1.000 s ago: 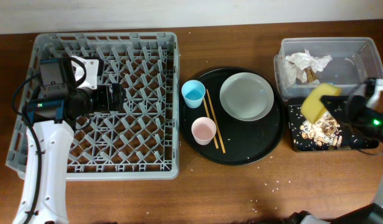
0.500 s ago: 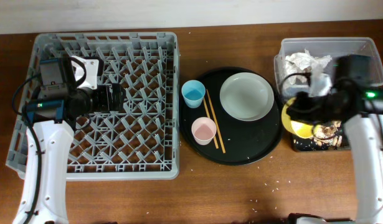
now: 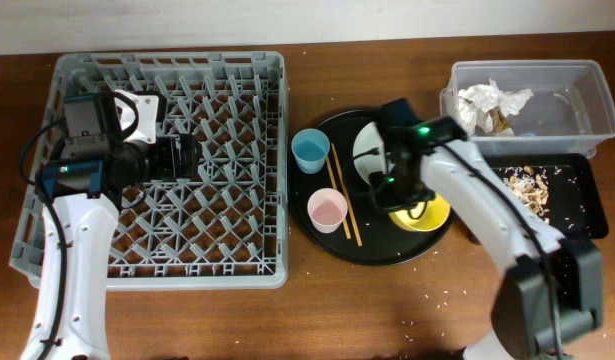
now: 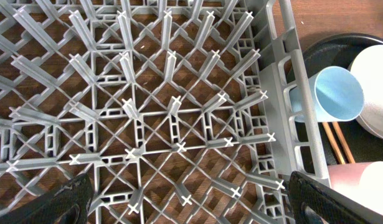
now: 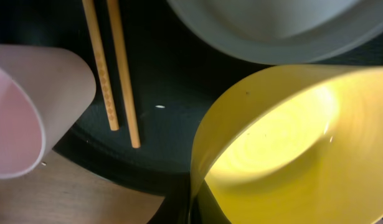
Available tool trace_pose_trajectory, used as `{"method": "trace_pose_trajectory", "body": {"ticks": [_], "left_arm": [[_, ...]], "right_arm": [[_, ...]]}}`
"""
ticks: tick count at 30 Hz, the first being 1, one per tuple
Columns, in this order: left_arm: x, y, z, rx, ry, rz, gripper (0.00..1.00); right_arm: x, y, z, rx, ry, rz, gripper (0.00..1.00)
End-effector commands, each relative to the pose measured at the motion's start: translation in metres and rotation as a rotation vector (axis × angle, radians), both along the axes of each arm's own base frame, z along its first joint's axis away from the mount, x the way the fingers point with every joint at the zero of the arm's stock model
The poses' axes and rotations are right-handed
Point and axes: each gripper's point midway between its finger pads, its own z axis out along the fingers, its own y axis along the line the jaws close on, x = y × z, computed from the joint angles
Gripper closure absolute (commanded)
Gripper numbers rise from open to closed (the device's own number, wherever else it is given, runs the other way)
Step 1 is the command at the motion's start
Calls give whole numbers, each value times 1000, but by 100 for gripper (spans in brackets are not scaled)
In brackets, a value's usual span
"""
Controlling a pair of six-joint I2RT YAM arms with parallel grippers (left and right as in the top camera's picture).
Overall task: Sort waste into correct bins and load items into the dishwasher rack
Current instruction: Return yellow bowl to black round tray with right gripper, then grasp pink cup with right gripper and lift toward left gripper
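My right gripper (image 3: 407,203) is shut on the rim of the yellow bowl (image 3: 427,212), holding it over the right part of the round black tray (image 3: 387,252); the bowl fills the lower right part of the right wrist view (image 5: 291,143). The white plate (image 3: 372,150), light-blue cup (image 3: 310,150), pink cup (image 3: 327,210) and chopsticks (image 3: 344,200) lie on that tray. My left gripper (image 3: 184,157) is open and empty over the grey dishwasher rack (image 3: 227,262). The clear tub (image 3: 587,80) holds white napkins (image 3: 492,100). The shallow black tray (image 3: 577,215) holds food scraps (image 3: 527,182).
The rack's right wall (image 4: 291,124) stands close to the light-blue cup (image 4: 331,93). The pink cup (image 5: 23,118) and chopsticks (image 5: 116,68) lie left of the bowl in the right wrist view. Crumbs are scattered on the wooden table (image 3: 427,300).
My right arm has carried the yellow bowl left, from over the shallow black tray to over the round black tray. The food scraps now lie in the shallow tray. The left arm is still.
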Motion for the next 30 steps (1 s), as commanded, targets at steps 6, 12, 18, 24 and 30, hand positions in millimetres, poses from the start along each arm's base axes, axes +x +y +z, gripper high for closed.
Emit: {"method": "trace_pose_trajectory", "body": {"ticks": [6, 12, 18, 24, 30], "left_arm": [[4, 0, 4, -9, -12, -1, 1], [4, 0, 4, -9, -13, -1, 1], [3, -4, 4, -42, -2, 18, 1], [2, -12, 3, -51, 5, 8, 5], [2, -24, 2, -63, 14, -6, 11]], "right_arm": [[-11, 19, -36, -8, 118, 30, 76], [-9, 31, -29, 74, 128, 21, 49], [16, 80, 15, 334, 64, 38, 48], [18, 86, 4, 256, 30, -5, 48], [11, 74, -22, 162, 34, -89, 58]]}}
